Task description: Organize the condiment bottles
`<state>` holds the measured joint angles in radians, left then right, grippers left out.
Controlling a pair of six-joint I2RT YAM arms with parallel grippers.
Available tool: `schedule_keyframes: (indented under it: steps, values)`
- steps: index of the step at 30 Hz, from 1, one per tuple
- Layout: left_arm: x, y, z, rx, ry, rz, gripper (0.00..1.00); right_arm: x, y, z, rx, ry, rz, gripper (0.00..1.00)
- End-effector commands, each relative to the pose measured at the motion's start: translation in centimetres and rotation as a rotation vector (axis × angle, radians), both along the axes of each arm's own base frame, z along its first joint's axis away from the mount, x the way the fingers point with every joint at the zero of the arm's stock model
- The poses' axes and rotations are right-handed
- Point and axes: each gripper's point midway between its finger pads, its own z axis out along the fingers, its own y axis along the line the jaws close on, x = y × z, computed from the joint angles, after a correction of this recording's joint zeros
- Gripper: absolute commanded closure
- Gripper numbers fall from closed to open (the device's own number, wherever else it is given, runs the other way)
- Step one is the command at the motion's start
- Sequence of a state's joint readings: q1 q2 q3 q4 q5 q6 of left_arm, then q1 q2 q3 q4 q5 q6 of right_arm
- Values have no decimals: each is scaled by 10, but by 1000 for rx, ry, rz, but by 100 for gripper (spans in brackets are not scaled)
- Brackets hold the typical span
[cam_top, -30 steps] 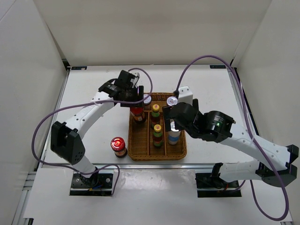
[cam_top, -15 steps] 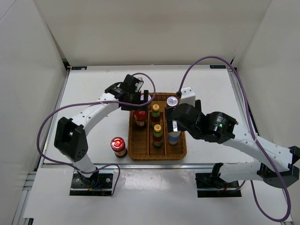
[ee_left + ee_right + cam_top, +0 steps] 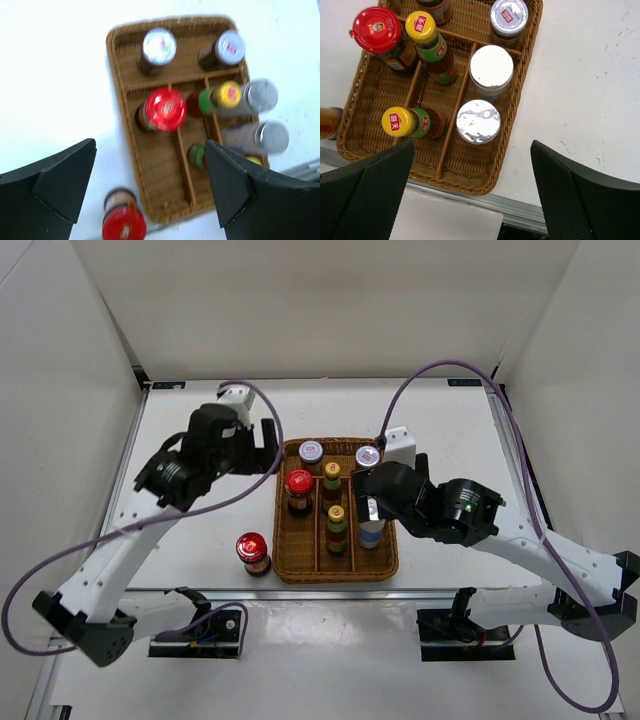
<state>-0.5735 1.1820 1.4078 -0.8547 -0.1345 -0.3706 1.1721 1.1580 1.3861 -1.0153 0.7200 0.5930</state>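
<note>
The wicker tray holds seven condiment bottles. In the left wrist view: a red-lidded jar, two silver-lidded jars at the back, two silver-lidded bottles on the right, and two yellow-capped bottles. A second red-lidded jar stands on the table left of the tray. My left gripper is open and empty, high above the tray's left side. My right gripper is open and empty above the tray's right column.
White walls enclose the table on three sides. The metal front edge runs just below the tray. Purple cables loop over both arms. Bare white table lies right of the tray.
My left gripper has left the red-lidded jar standing in the tray's left compartment and drawn back up and to the left. The right arm has barely moved.
</note>
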Motion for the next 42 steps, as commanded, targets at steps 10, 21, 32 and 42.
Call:
schedule_keyframes:
  steps: [10, 21, 32, 42]
  values:
    - [-79, 27, -119, -9, 364, 99, 0, 10, 10, -12, -34, -8, -2, 0]
    - [-93, 28, -172, 21, 509, 145, 0, 10, 8, -19, -48, 6, -5, 0]
    - [-104, 25, -173, -56, 541, 178, 0, 9, 8, -23, -53, 16, 1, 0]
    - [-124, 27, -186, -82, 623, 198, 0, 8, 10, -26, -59, 26, 7, 0]
